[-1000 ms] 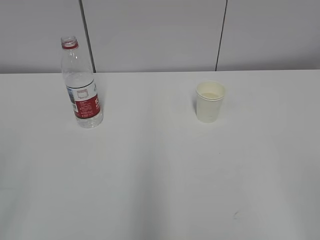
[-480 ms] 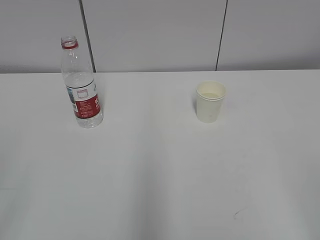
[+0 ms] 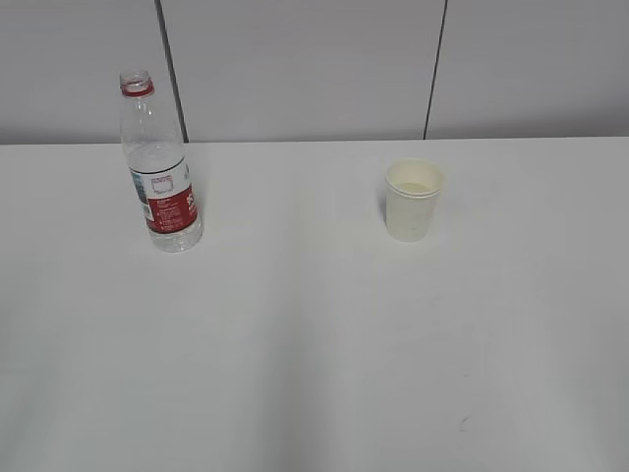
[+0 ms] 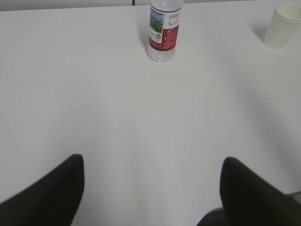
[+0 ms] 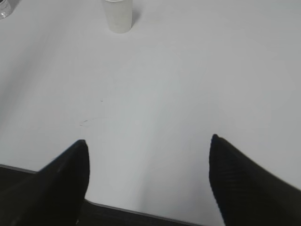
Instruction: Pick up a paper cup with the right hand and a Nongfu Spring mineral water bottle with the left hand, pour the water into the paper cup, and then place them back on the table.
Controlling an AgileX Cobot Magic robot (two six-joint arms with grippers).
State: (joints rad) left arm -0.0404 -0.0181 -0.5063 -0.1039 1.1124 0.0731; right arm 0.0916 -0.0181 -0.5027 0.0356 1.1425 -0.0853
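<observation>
The Nongfu Spring mineral water bottle (image 3: 160, 167) stands upright at the back left of the white table (image 3: 314, 344), capless, with clear water in it. The paper cup (image 3: 413, 201) stands upright at the back right. Neither arm shows in the exterior view. In the left wrist view my left gripper (image 4: 153, 162) is open and empty, well short of the bottle (image 4: 164, 33), with the cup (image 4: 282, 26) at the far right. In the right wrist view my right gripper (image 5: 148, 143) is open and empty near the table's front edge, far from the cup (image 5: 118, 16).
A small dark scuff mark (image 3: 463, 423) lies on the table at the front right; it also shows in the right wrist view (image 5: 89, 121). A grey panelled wall (image 3: 314, 69) runs behind the table. The table's front edge (image 5: 141, 214) shows under the right gripper.
</observation>
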